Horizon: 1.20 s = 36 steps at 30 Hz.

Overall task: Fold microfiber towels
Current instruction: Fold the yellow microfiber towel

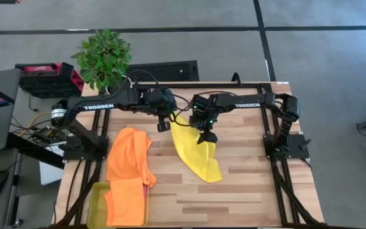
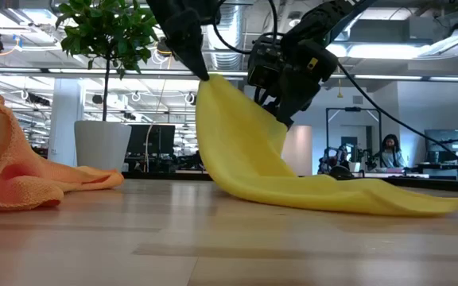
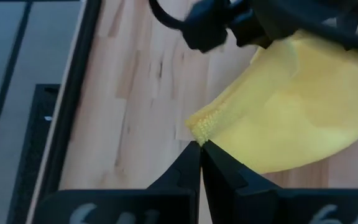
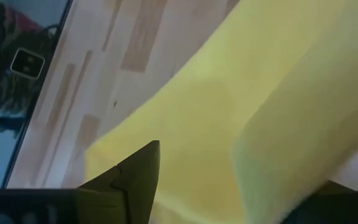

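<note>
The yellow towel (image 1: 196,152) is lifted at its far end, and its near end (image 2: 388,199) lies on the table. My left gripper (image 1: 164,124) is shut on its far left corner. My right gripper (image 1: 206,137) stands at the towel's upper edge (image 2: 281,119); in the right wrist view its fingers (image 4: 145,171) stand apart, with yellow cloth (image 4: 229,124) filling the gap. Two orange towels (image 1: 129,156) lie at the left, one partly on the tray (image 1: 97,203). A pink bit (image 1: 147,186) shows under them. My left gripper pinches the yellow towel's corner (image 3: 201,127) between its two fingertips, coming from above and pointing down. The cloth hangs from there and slopes down to the table. My right gripper has the towel's upper edge between its spread fingers; the cloth covers one fingertip (image 4: 328,193). It does not grip yet.
A potted plant (image 1: 103,57) stands at the far left corner. The yellow-green tray sits at the near left edge. Bare wood (image 1: 259,191) lies at the near right.
</note>
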Each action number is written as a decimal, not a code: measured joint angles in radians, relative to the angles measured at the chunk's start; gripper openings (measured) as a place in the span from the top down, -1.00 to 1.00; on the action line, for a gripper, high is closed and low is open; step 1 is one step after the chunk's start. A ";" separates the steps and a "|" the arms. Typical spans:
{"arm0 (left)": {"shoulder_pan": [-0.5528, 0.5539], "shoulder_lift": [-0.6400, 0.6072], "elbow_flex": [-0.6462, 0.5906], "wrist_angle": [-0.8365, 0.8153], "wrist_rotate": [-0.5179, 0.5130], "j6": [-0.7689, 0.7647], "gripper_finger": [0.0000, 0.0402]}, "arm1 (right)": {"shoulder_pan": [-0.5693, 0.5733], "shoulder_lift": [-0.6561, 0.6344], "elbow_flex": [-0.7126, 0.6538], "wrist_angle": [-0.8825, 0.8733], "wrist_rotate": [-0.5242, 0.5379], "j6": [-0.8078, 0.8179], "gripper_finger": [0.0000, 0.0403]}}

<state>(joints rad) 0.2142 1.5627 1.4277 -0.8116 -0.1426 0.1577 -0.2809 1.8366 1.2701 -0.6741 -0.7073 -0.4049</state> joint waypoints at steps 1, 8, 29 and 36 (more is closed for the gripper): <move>0.000 0.000 0.015 -0.014 -0.004 0.000 1.00 | 0.004 0.000 0.000 -0.012 0.001 -0.011 -0.19; 0.000 0.000 0.107 -0.082 -0.039 0.022 1.00 | 0.029 0.000 0.000 -0.019 0.001 -0.041 -0.19; 0.002 -0.019 0.305 -0.155 -0.112 0.028 1.00 | 0.065 0.000 0.000 0.031 0.007 -0.040 -0.19; 0.001 -0.018 0.328 -0.173 -0.119 0.028 1.00 | 0.065 0.000 0.000 0.090 0.009 -0.039 -0.13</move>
<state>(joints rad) 0.2156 1.5444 1.7561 -0.9849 -0.2621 0.1861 -0.2161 1.8366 1.2705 -0.5837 -0.6983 -0.4442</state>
